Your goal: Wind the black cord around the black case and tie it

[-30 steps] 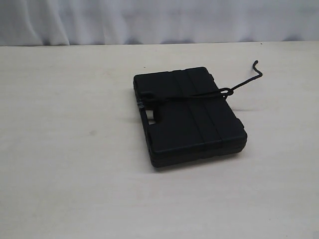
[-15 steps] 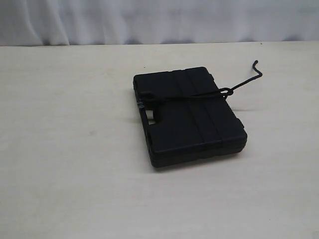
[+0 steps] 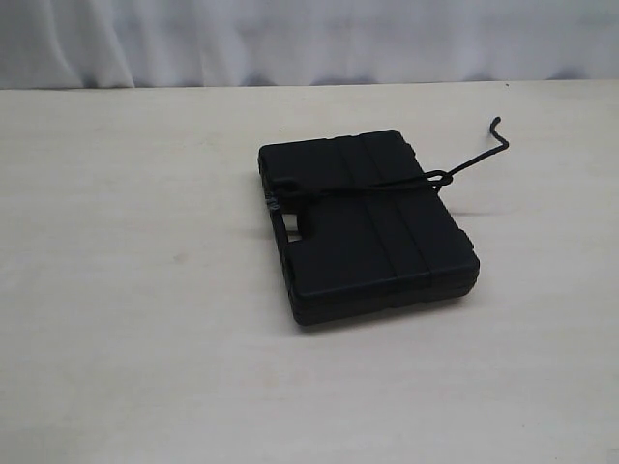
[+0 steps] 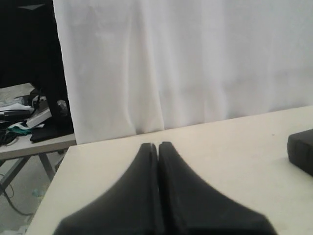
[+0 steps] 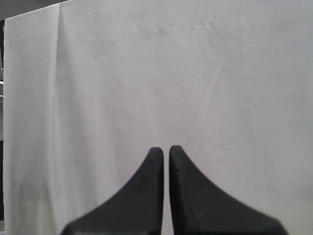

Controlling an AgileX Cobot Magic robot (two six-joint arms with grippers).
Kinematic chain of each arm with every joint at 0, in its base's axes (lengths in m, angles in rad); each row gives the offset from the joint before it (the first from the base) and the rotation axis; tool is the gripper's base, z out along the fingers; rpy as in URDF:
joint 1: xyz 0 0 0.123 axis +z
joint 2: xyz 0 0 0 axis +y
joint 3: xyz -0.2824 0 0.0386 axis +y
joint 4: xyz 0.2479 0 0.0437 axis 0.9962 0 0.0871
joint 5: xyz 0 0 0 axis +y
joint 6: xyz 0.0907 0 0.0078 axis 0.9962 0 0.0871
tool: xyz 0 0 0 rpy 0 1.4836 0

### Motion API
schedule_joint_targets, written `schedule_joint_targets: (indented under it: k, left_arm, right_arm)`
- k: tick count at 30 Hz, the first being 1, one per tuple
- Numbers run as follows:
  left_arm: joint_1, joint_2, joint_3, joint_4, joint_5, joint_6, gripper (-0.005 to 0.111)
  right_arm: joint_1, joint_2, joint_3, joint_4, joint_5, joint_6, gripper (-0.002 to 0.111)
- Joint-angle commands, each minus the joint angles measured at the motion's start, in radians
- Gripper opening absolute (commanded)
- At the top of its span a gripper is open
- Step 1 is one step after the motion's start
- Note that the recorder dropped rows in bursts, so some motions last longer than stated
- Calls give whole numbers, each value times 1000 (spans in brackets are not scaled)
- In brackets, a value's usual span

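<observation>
Black hard plastic: 1 black case (image 3: 368, 227), flat on the pale table (image 3: 135, 319), right of centre. 1 black cord (image 3: 473, 160) across its top, looped at the right edge, tail running out beyond. 2 claws, both clenched and empty: left gripper (image 4: 158, 146), right gripper (image 5: 166, 149).

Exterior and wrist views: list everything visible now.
black case: one, black, flat on the table, right of centre in the exterior view
black cord: one, black, across the case's top, knot at its right edge, tail extending beyond it
table: one, pale beige, under everything
curtain: one, white, behind the table
clutter: several items, mixed colours, beside the curtain in the left wrist view
left tool: one, black, shut, empty, above the table
right tool: one, black, shut, empty, facing the curtain
</observation>
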Motion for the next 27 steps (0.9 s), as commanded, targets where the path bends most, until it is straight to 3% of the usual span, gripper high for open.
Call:
schedule_joint_targets:
  k: [1,11,27]
  left_arm:
    - [10,-2,2,-4,59,3,0]
    - [10,-2,2,-20,176,90,0]
    - [10,-2,2,-81,212,97,0]
  right_arm:
    - [-1,-3,5,-2,5,1,4]
    - [-1,-3,5,-2,5,1,4]
    - [-1,-3,5,-2,5,1,4]
